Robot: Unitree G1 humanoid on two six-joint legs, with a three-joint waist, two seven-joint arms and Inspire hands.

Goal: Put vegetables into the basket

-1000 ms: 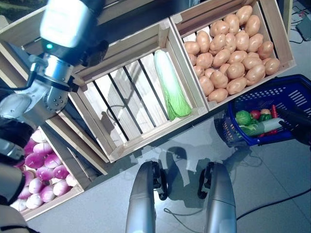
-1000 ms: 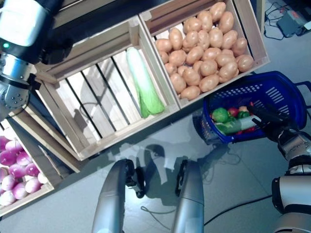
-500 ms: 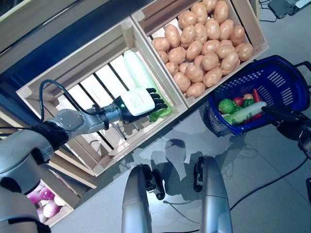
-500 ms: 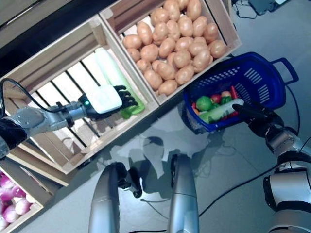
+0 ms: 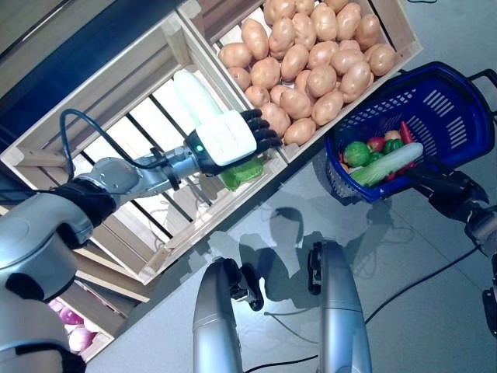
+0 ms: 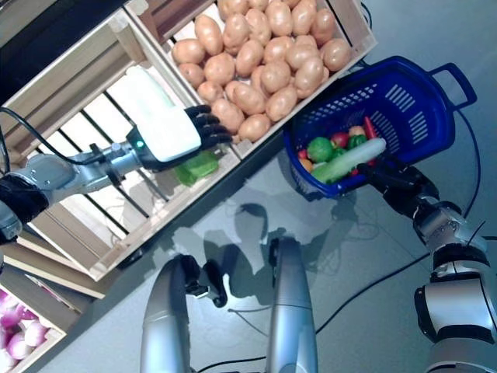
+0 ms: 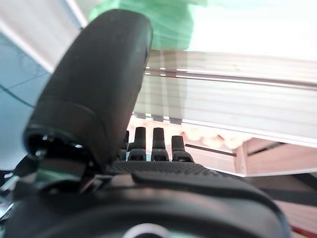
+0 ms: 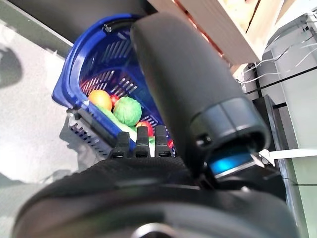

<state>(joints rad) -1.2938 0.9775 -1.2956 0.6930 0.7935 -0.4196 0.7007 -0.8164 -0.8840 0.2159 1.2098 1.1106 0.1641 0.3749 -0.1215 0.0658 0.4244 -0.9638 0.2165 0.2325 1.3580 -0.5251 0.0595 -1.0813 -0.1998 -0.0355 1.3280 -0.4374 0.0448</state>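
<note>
A long white-and-green cabbage (image 5: 192,90) lies in the slatted middle crate (image 5: 116,167). My left hand (image 5: 231,140) hovers over its green leaf end, fingers straight and open, fingertips (image 5: 264,134) reaching toward the potato crate. A blue basket (image 5: 435,109) holds a round green vegetable (image 5: 356,153), a tomato (image 5: 377,144), a red chili (image 5: 405,133) and a long pale leek-like vegetable (image 5: 390,163). At the basket's near rim my right hand (image 5: 444,186) is open with straight fingers; the basket (image 8: 106,59) shows past that hand's fingers.
A crate full of potatoes (image 5: 311,54) stands right of the middle crate, its corner touching the basket. Pink turnips (image 5: 71,339) show in a crate at the lower left. Grey floor lies in front of the crates.
The camera has swung, shifting the whole scene. My left arm came down from close to the camera and reached into the middle crate, now further right over the cabbage's green end. The right hand stays at the basket.
</note>
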